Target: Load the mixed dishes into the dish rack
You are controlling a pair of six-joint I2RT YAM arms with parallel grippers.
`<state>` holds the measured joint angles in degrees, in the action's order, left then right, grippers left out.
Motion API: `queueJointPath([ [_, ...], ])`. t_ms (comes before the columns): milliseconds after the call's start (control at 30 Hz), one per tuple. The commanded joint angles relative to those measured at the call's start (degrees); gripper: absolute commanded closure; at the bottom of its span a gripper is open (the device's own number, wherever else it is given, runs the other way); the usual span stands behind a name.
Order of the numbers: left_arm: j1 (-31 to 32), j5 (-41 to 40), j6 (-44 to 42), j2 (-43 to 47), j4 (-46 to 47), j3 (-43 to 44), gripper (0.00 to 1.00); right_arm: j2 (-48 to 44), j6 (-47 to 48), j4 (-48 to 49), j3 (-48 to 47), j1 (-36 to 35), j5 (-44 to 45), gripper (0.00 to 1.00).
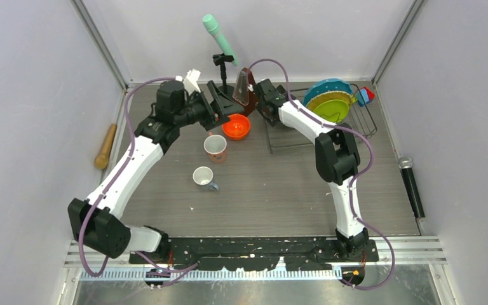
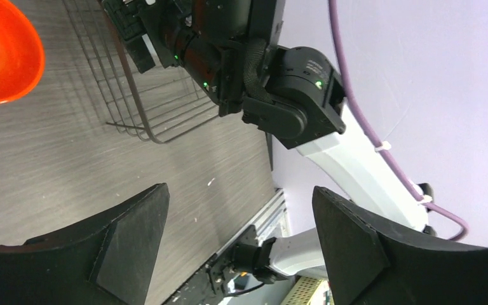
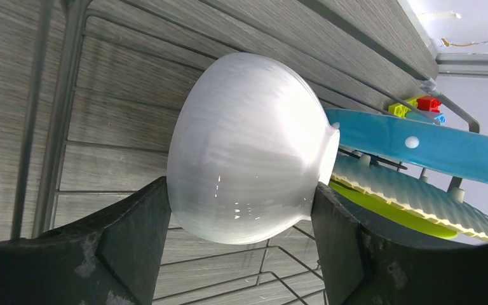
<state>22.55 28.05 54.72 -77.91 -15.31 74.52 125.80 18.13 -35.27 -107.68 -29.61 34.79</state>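
My right gripper (image 3: 240, 190) is opening around the white bowl (image 3: 248, 146), releasing it on its side over the dish rack (image 3: 70, 146); the bowl is hidden in the top view. The teal dotted plate (image 1: 330, 89) and the lime-green plate (image 1: 330, 107) stand in the rack (image 1: 292, 136) at its right end. The orange bowl (image 1: 236, 126), the pinkish mug (image 1: 215, 147) and the small mug with a blue handle (image 1: 203, 176) sit on the table. My left gripper (image 1: 223, 105) hovers open and empty just beside the orange bowl (image 2: 0, 51).
A brown metronome (image 1: 244, 88) stands between the two grippers at the back. Left of it a mint-green microphone (image 1: 219, 35) rests on a stand. A wooden rolling pin (image 1: 106, 146) lies at the left wall and a black microphone (image 1: 412, 184) at the right.
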Motion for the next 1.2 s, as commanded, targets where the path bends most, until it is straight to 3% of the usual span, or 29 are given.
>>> queueJointPath([
  [0, -1.5, 4.3, 3.2, 6.8, -1.9, 1.0, 0.12, -2.0, -1.6, 4.9, 1.0, 0.1, -0.4, 0.2],
  [167, -1.7, 6.6, 7.6, 12.6, 0.5, -0.1, 0.02, -3.5, -4.9, 3.5, 2.0, 0.1, -6.5, 0.01],
  [333, -1.7, 12.6, 15.5, 16.0, 7.3, -2.9, 0.01, -6.3, -8.4, 3.7, 4.6, 0.1, -10.8, 0.0],
  [533, -1.7, 16.0, 27.6, 17.3, 23.6, -8.0, 0.01, -8.5, -8.9, 5.1, 6.6, 0.1, -13.7, 0.0],
  [633, -1.7, 15.4, 27.4, 18.4, 23.1, -7.7, 0.01, -8.4, -8.9, 4.2, 6.1, 0.1, -14.0, 0.0],
  [800, -1.4, 10.1, 23.3, 21.0, 13.8, -6.0, 0.01, -11.5, -10.6, 5.3, 7.4, 0.1, -16.6, 0.0],
  [1167, 0.2, 11.5, 17.9, 22.1, 14.4, -9.4, 0.01, -21.3, -15.4, 9.0, 12.8, 0.2, -20.5, 0.0],
])
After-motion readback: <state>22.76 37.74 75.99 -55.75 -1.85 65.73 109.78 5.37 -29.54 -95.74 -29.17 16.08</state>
